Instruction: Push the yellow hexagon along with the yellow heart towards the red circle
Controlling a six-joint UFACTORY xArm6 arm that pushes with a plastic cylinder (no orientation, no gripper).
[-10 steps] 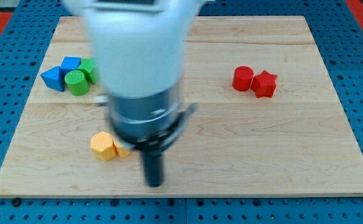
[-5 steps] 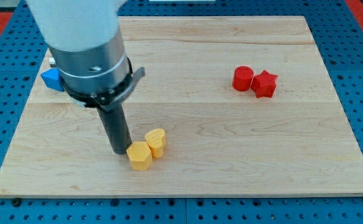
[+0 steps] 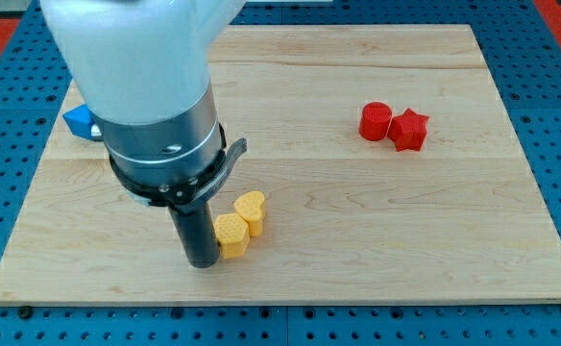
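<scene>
The yellow hexagon lies on the wooden board, low and left of the middle. The yellow heart touches it on its upper right. My tip stands right against the hexagon's left side, slightly below it. The red circle sits far off at the view's upper right, with a red star touching its right side.
A blue block peeks out at the view's left behind the arm's body, which hides whatever else lies there. The wooden board rests on a blue pegboard surface.
My tip has moved to the view's right and down a little. The hexagon and heart have shifted slightly right with it, still touching each other.
</scene>
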